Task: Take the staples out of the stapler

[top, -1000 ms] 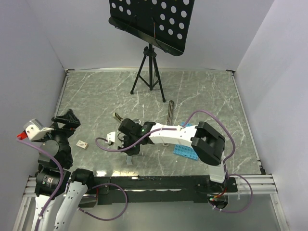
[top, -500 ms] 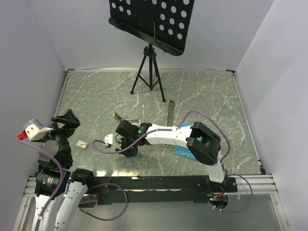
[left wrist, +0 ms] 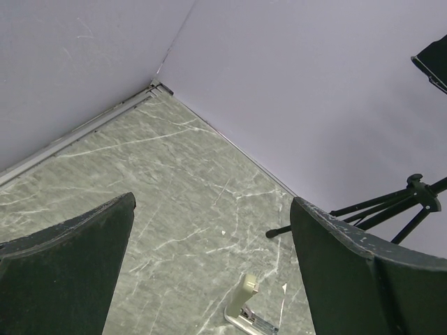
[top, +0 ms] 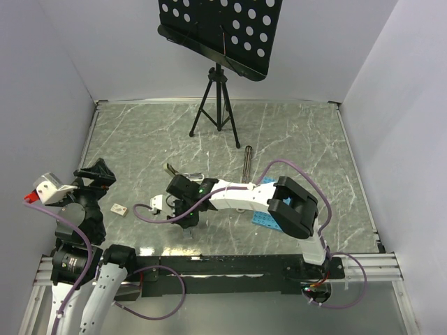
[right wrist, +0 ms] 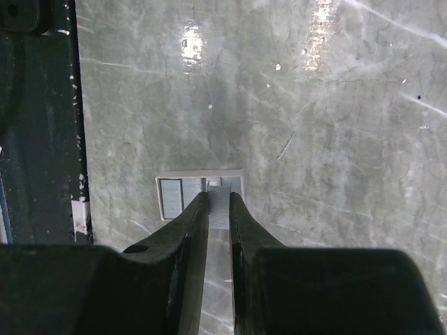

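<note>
We are shifting our right claw (right wrist: 218, 197) leftward, pinching tiny silver-grey joined staples (right wrist: 221, 216), seemingly already unloaded. Our left claw (left wrist: 211, 202) is hanging spread.

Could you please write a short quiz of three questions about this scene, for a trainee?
1. True or false: the left gripper is open, with nothing between its fingers.
2. In the right wrist view, the tips of the right gripper are at: A) a cup, B) the staples, C) a screwdriver.
3. What stands at the far side of the table, under the black perforated board?
Key: 1 true; 2 B; 3 the tripod.
</note>
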